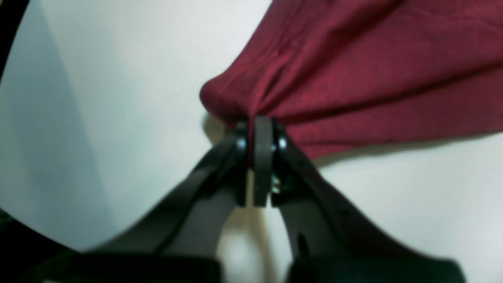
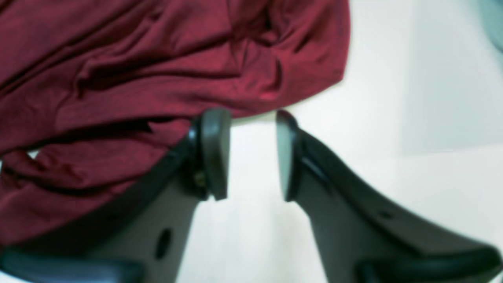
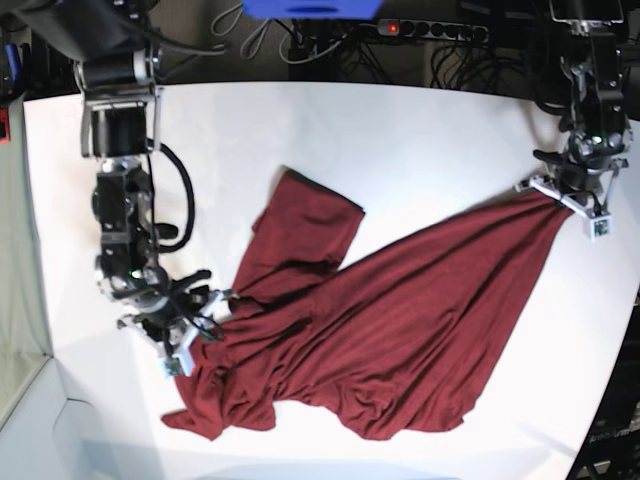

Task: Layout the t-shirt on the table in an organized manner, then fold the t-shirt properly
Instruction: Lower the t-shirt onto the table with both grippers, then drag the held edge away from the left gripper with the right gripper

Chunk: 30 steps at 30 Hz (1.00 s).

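Observation:
The maroon t-shirt lies spread and wrinkled across the white table, stretched from lower left to upper right. My left gripper is shut on a bunched corner of the t-shirt; in the base view it sits at the shirt's far right tip. My right gripper stands open, with bare table between its fingers. The edge of the t-shirt lies just past its fingertips. In the base view this gripper is at the shirt's left side.
A power strip with a red light and cables lies beyond the table's far edge. The table's curved edge runs close behind my left gripper. One sleeve points toward the back.

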### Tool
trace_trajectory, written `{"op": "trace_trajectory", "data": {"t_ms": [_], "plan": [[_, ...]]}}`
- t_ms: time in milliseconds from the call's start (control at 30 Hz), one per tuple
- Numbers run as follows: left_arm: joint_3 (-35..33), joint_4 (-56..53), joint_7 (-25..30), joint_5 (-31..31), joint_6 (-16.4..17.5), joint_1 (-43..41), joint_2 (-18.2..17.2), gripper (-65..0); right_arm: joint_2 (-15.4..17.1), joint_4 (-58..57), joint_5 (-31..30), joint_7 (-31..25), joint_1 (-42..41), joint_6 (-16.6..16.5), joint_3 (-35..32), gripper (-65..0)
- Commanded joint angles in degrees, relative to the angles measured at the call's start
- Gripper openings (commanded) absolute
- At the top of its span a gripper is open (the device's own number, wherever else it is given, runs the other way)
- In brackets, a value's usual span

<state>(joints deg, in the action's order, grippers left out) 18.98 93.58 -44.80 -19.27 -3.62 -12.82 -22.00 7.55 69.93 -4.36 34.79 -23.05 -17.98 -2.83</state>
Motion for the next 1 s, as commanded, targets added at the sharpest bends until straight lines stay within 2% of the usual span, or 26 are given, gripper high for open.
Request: {"op": "trace_trajectory", "data": {"t_ms": [0,267,400,500,633,800,867,967], "plan": [[0.4,0.79,1.15,0.23,-0.21,0.38,-0.73,-64.9,0.05,-1.14,-0.43,-2.3,-3.19,0.09,-0.47,-38.3],[0.4,-2.11,1.15,0.23,-0.21,0.29,-0.64,-64.9,-0.56,-12.22,-0.52,-11.27,-9.44,0.09,-7.32,-27.9],[0.4,-4.22,1.15,0.06,-0.21,0.2,-0.64,-64.9,-1.62,-19.34,-0.17,-14.52,-12.07,0.09,-7.24,-24.8],[0.84,-4.83,1.15,0.23,-0.21,0.2,0.86,-64.9,-1.71,-25.4,-0.17,-18.48,-12.95,0.09,-7.24,-23.9],[0.84,-4.83,1.15,0.32,-0.21,0.2,1.56,-64.9,-1.53,-28.22,-0.17,-21.73,-13.3,0.09,-7.32,-24.0],[0.49,-4.48,1.15,0.32,-0.21,0.47,1.65,-64.9,-1.71,-31.03,-0.17,-22.35,-13.3,0.09,-7.32,-24.8],[0.58,-4.48,1.15,0.32,-0.21,0.56,1.65,-64.9,-1.71,-31.03,-0.17,-22.35,-13.22,0.09,-7.32,-27.3],[0.75,-4.48,1.15,0.32,-0.21,0.64,1.65,-64.9,-1.79,-31.12,-0.17,-22.26,-12.95,0.09,-7.32,-36.4]]}}
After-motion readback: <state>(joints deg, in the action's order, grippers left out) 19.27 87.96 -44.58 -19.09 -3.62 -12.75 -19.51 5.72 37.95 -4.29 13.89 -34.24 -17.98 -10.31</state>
